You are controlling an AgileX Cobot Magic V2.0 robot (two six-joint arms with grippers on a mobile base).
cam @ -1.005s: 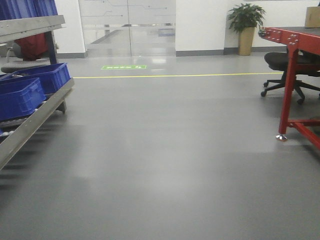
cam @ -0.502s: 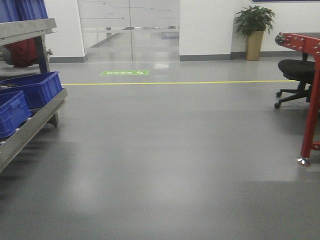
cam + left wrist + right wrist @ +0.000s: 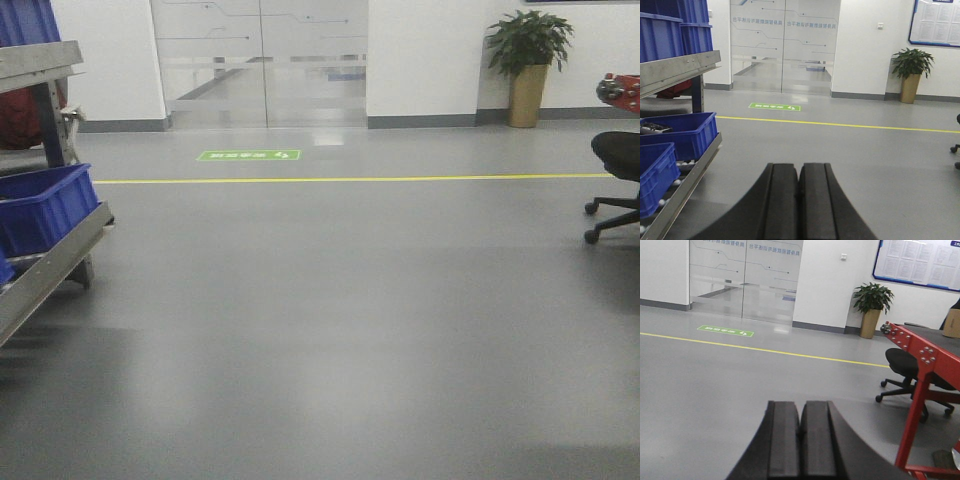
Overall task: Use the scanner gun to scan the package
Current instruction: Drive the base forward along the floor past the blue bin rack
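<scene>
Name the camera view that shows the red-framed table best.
The right wrist view: the red-framed table shows its black top, bolted frame and a leg. The front-facing view catches only one red end of it at the right edge. The left wrist view does not show it.

Lettering on green floor sign (image 3: pixel 249 155) illegible

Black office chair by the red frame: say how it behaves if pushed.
The black office chair would probably roll readily: it stands on casters on smooth, glossy floor. Tipping seems unlikely, since its legs splay wide and low.
</scene>
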